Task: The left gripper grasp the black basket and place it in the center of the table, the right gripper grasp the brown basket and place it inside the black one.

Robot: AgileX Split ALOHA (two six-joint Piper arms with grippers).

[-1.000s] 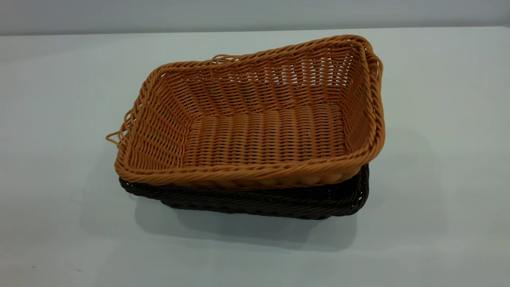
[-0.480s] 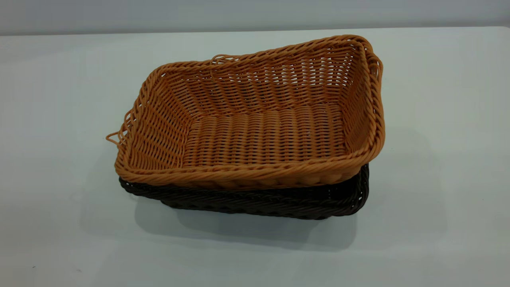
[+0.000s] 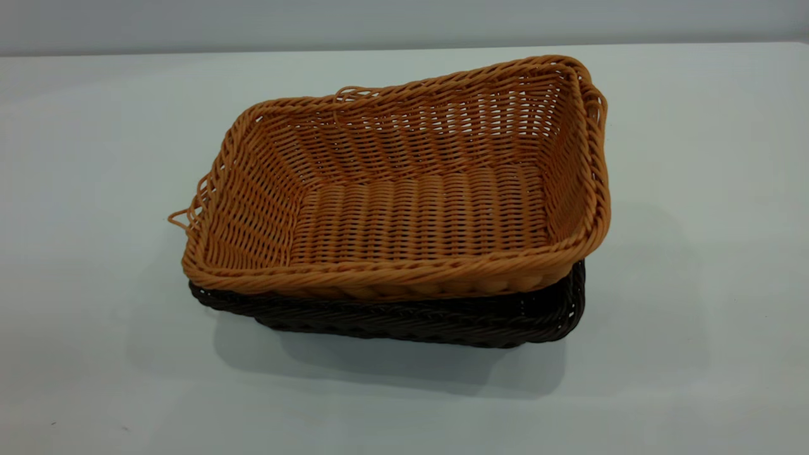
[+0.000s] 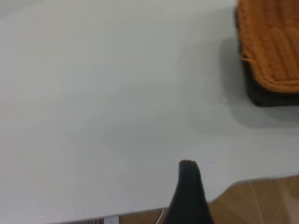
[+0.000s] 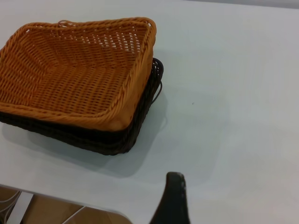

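Observation:
The brown basket (image 3: 417,215) sits nested inside the black basket (image 3: 442,319) at the middle of the white table (image 3: 95,189). It rests tilted, with its right end higher. Only the black basket's front rim and right corner show below it. Neither gripper is in the exterior view. My left gripper (image 4: 229,191) hovers over the table's edge, well away from the baskets (image 4: 273,42). One dark finger (image 4: 188,186) shows, with nothing beside it. My right gripper (image 5: 210,196) is likewise back from the stack (image 5: 74,79), with one finger (image 5: 173,196) showing. Both are empty.
Wooden floor (image 4: 261,200) shows past the table's edge in the left wrist view. A table edge and white cables (image 5: 14,205) show in the right wrist view. Bare white tabletop surrounds the stacked baskets on all sides.

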